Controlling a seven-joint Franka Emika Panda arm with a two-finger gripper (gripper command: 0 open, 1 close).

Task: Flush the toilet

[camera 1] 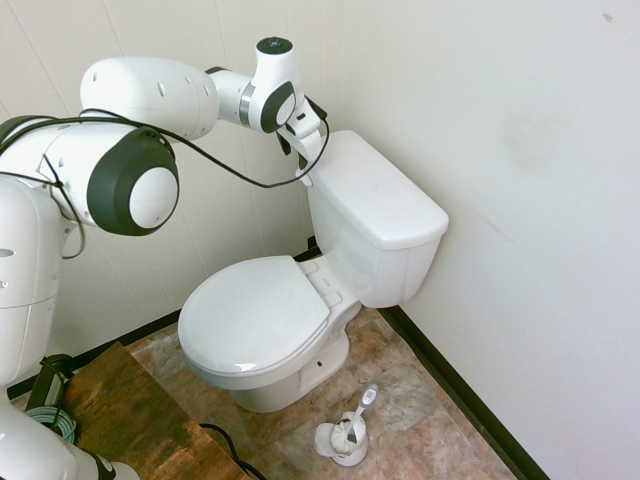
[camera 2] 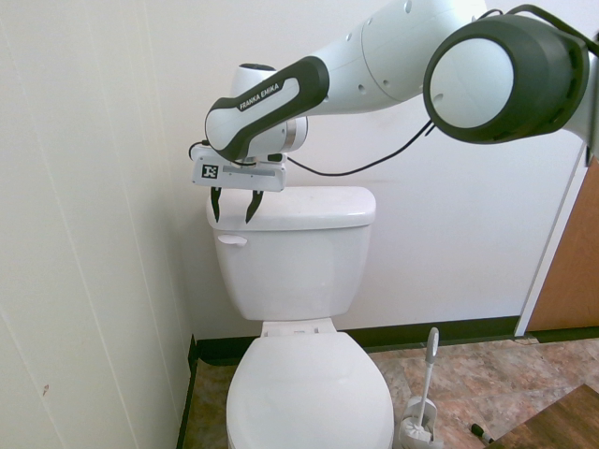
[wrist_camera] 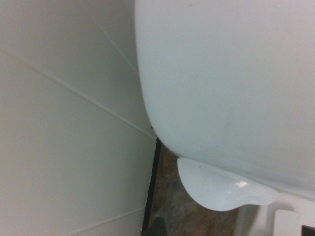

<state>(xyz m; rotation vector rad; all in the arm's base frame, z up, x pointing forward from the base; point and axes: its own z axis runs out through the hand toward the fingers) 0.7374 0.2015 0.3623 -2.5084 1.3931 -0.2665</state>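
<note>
White brush (camera 2: 428, 379) stands in its holder (camera 2: 418, 422).

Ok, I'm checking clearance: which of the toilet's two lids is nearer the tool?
The tank lid, right by the tool; the seat lid lies well below.

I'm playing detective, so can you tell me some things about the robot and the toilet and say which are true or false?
1. The claw is open. True.
2. The seat lid is standing up. False: it is down.
3. The flush lever is white. True.
4. The toilet brush lies on top of the tank. False: it stands in its holder on the floor.
5. The tank's lid has been taken off. False: it is on the tank.
</note>
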